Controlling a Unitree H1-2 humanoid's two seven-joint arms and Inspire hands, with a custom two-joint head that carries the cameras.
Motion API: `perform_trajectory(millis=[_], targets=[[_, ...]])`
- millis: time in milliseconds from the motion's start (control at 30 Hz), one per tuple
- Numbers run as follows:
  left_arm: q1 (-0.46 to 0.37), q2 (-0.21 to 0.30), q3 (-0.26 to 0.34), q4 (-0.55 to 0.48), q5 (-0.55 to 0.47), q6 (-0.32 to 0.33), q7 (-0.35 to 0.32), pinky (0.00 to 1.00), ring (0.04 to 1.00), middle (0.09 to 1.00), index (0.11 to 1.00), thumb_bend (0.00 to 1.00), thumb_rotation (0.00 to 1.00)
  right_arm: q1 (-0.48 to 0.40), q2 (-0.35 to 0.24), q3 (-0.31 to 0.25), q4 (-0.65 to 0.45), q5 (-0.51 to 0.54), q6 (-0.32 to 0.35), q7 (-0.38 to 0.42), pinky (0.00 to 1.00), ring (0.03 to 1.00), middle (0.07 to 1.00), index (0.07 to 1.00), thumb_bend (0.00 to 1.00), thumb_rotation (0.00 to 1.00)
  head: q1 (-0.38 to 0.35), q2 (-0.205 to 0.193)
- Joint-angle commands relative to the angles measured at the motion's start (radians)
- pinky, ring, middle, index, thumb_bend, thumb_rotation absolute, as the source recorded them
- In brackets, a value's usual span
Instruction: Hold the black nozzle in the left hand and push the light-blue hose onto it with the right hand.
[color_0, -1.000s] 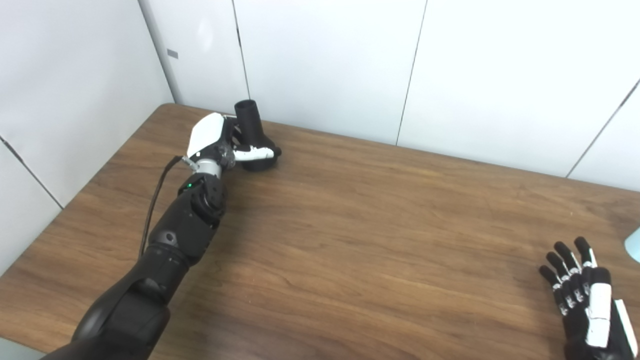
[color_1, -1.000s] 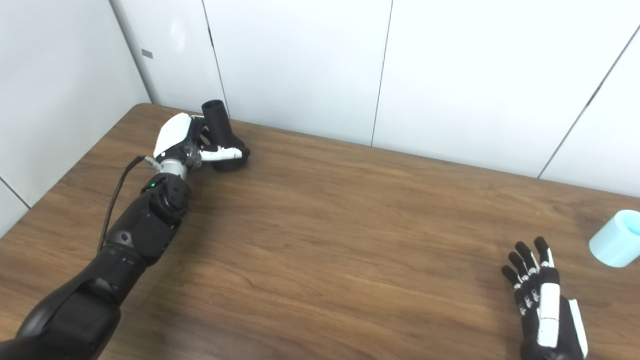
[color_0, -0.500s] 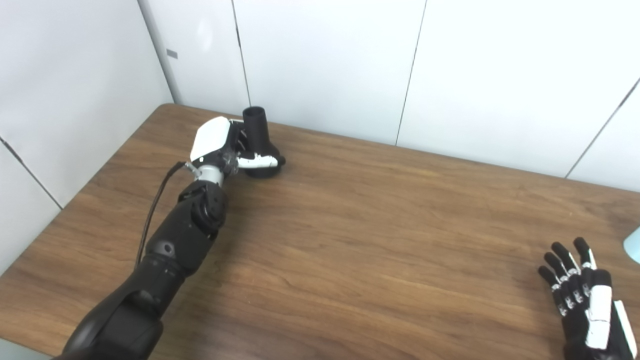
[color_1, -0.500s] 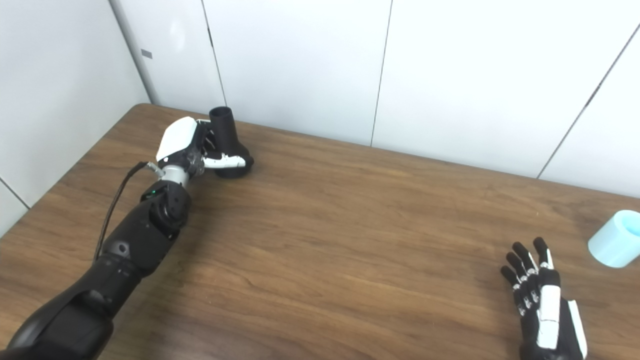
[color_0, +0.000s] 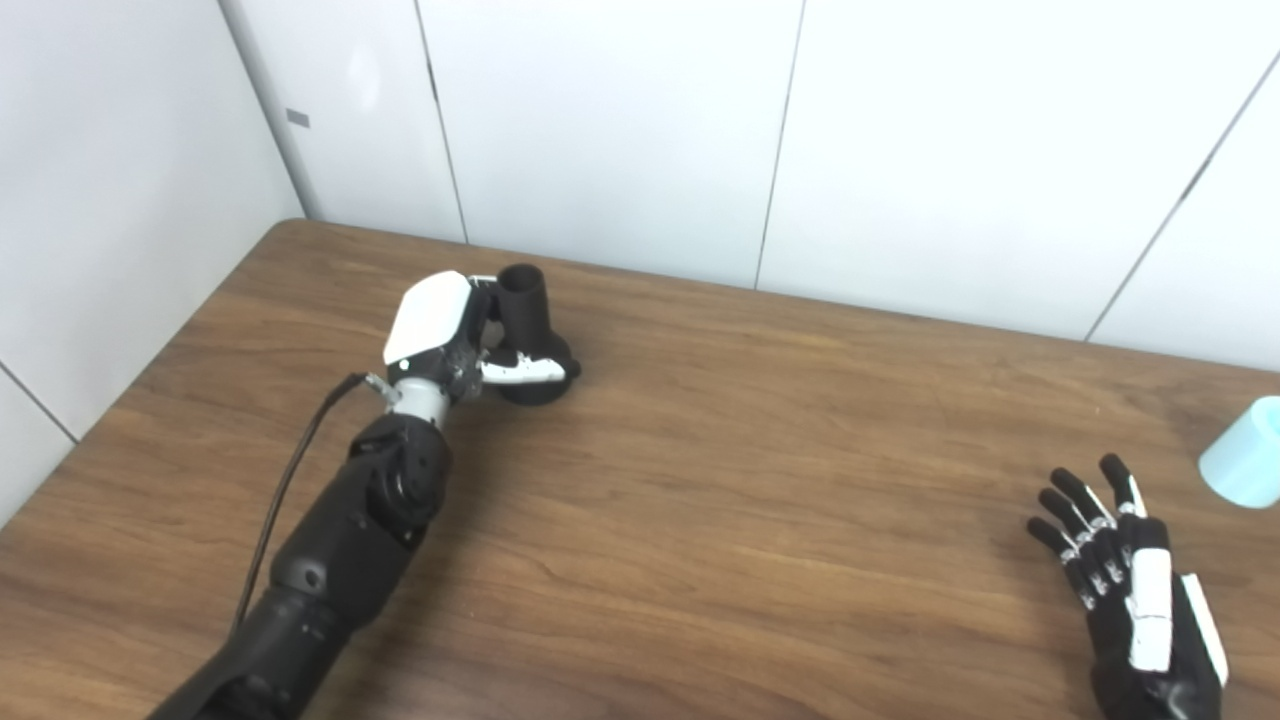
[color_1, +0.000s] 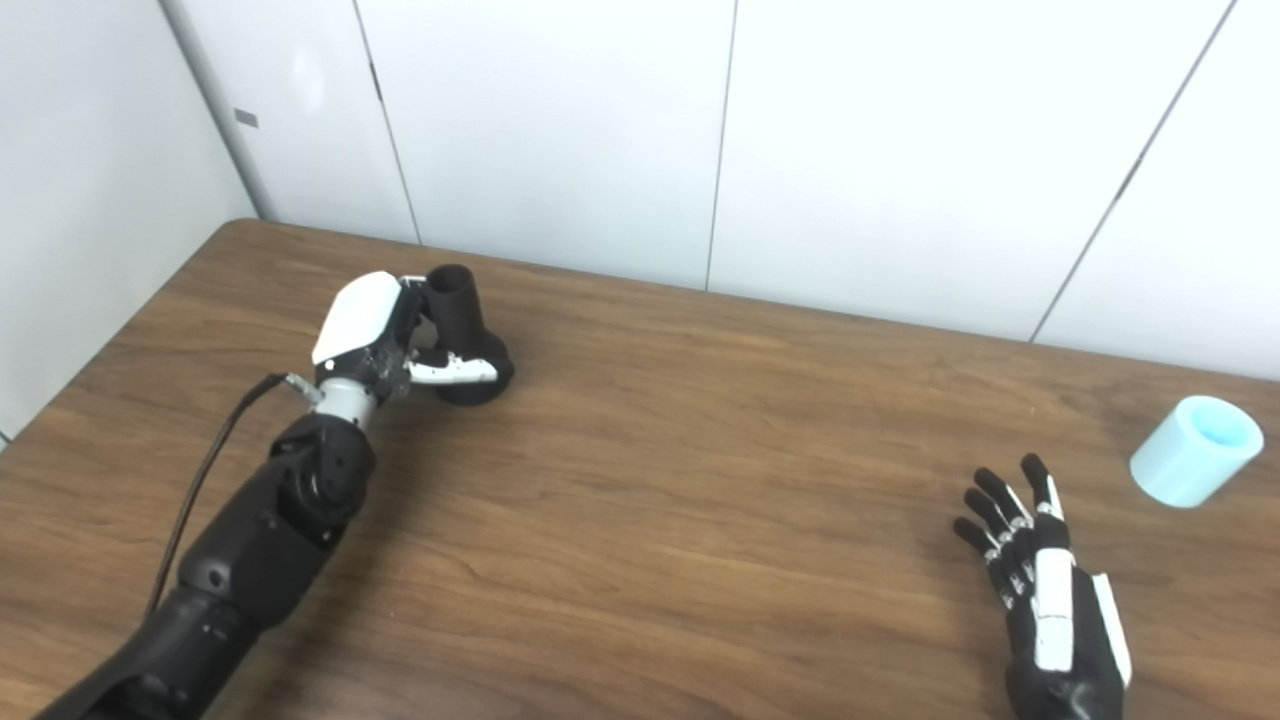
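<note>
The black nozzle (color_0: 527, 330) stands upright with its narrow tube up and its wide base down, on or just above the wooden table (color_0: 740, 480) at the left. My left hand (color_0: 450, 335) is shut on the nozzle, thumb across its base. The light-blue hose (color_1: 1193, 451), a short cylinder, stands upright at the far right. My right hand (color_1: 1040, 590) is open and empty, fingers spread, near the table's front right, a hand's length from the hose.
White wall panels (color_0: 620, 130) rise right behind the table's far edge and along its left edge. A black cable (color_0: 290, 480) runs along my left forearm.
My left hand has drawn the nozzle toward me and to the right, away from the back wall. The camera has shifted, showing more of the hose. My right hand has stayed open.
</note>
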Motion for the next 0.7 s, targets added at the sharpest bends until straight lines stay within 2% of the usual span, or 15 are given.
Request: perform_trajectory(millis=[0,67,133,333,433,600,667], targets=[[0.002,0.002,-0.014,-0.04,0.038,-0.017,0.014,0.76,0.67,0.506,0.478,0.52,0.0,-0.005,-0.001,-0.005,-0.009,-0.002,0.011,-0.006,0.82,0.889,0.892,0.98,0.52,0.99,0.0,0.001],[0.015,-0.009,-0.025,-0.058,0.056,-0.015,0.018,0.85,0.669,0.496,0.485,0.52,0.0,-0.005,-0.002,-0.008,-0.014,-0.003,0.015,-0.011,0.82,0.889,0.888,0.976,0.52,0.98,-0.011,0.008],[0.031,-0.026,-0.03,-0.082,0.062,-0.013,0.017,0.88,0.649,0.478,0.496,0.52,0.0,-0.003,-0.012,-0.009,-0.011,-0.001,0.003,-0.003,0.82,0.88,0.88,0.974,0.52,0.99,-0.019,0.011],[0.075,-0.066,-0.039,-0.15,0.061,-0.03,0.005,0.83,0.656,0.459,0.498,0.52,0.0,0.005,-0.035,-0.015,-0.021,-0.022,0.003,-0.002,0.77,0.867,0.889,0.984,0.53,1.0,-0.076,0.027],[0.097,-0.087,-0.048,-0.18,0.075,-0.032,0.005,0.81,0.647,0.459,0.495,0.53,0.0,0.007,-0.037,-0.024,-0.037,-0.011,0.019,0.0,0.78,0.877,0.91,0.99,0.56,0.99,-0.104,0.031],[0.128,-0.127,-0.054,-0.209,0.081,-0.075,0.032,0.82,0.598,0.473,0.494,0.52,0.0,-0.001,-0.038,-0.036,-0.052,-0.002,0.022,0.001,0.82,0.884,0.905,0.992,0.55,0.99,-0.152,0.042],[0.139,-0.146,-0.051,-0.224,0.078,-0.073,0.029,0.84,0.58,0.464,0.501,0.52,0.0,-0.008,-0.039,-0.038,-0.052,-0.006,0.014,0.001,0.82,0.878,0.896,0.992,0.55,1.0,-0.173,0.046]])
